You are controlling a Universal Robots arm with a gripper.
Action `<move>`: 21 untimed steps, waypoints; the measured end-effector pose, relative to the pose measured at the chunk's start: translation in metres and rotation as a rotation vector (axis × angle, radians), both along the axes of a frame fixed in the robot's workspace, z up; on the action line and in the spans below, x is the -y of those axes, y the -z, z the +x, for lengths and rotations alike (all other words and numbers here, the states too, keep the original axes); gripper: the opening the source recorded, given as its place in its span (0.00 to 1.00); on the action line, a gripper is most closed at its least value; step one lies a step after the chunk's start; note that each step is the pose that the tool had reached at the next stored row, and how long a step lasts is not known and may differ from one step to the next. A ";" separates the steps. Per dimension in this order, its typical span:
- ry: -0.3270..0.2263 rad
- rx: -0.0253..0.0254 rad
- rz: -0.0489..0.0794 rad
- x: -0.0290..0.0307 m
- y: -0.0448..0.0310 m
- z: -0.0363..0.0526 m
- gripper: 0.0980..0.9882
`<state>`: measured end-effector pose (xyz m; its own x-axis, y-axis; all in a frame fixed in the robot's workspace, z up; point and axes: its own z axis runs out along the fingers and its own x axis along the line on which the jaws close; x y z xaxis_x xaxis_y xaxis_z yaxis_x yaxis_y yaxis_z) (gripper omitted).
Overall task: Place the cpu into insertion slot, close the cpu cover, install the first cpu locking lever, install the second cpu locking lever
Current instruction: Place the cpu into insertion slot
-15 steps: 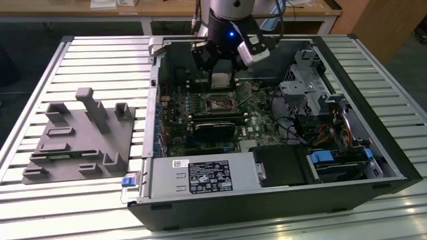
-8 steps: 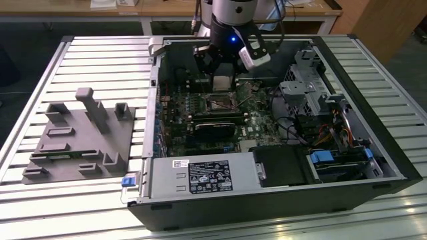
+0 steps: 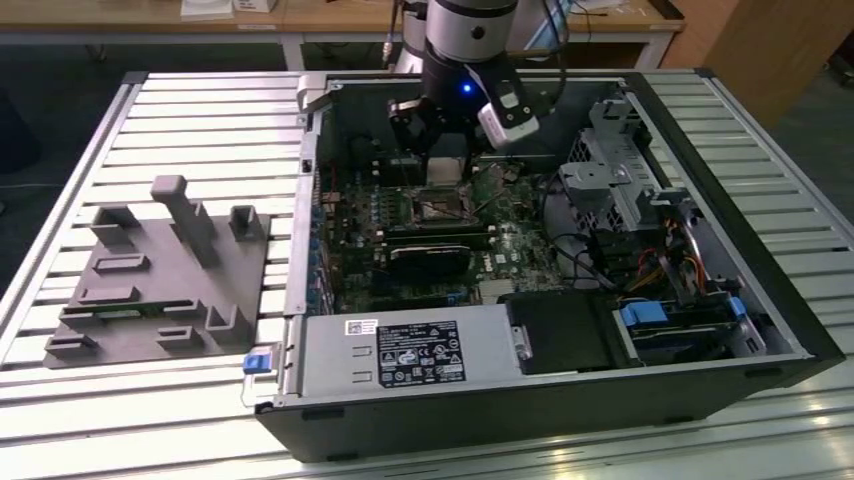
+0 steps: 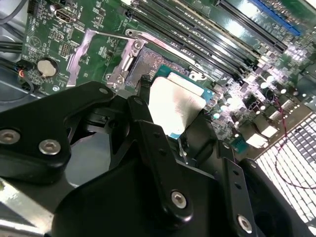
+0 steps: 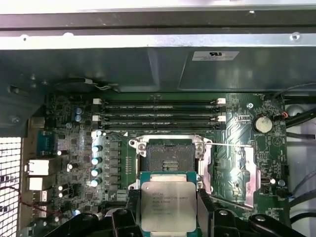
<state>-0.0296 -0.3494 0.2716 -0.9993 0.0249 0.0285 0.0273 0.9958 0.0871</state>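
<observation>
The gripper (image 3: 449,150) is clamped on the cpu (image 5: 168,206), its 2 fingers (image 5: 133,212) pressing opposite edges. It holds the cpu pale face up above the board (image 5: 64,111), near the slot (image 5: 166,155) but not in it. The slot lies bare, its cover (image 5: 232,170) swung open to one side.

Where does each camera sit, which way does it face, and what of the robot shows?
Exterior view: off the arm, raised, looking down into the open computer case on the slatted table; the arm reaches in.
First wrist view: on the arm, facing the motherboard; the claw holds the cpu near the empty insertion slot.
Second wrist view: on the arm, looking obliquely past the claw's black body.
Shared: both wrist views show the cpu and insertion slot.
</observation>
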 end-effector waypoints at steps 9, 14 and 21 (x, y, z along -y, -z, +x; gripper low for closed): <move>0.000 -0.0020 -0.005 -0.0032 0.0115 0.0019 0.49; 0.000 -0.0024 -0.010 -0.0042 0.0182 0.0026 0.49; 0.001 -0.0025 -0.013 -0.0042 0.0186 0.0026 0.49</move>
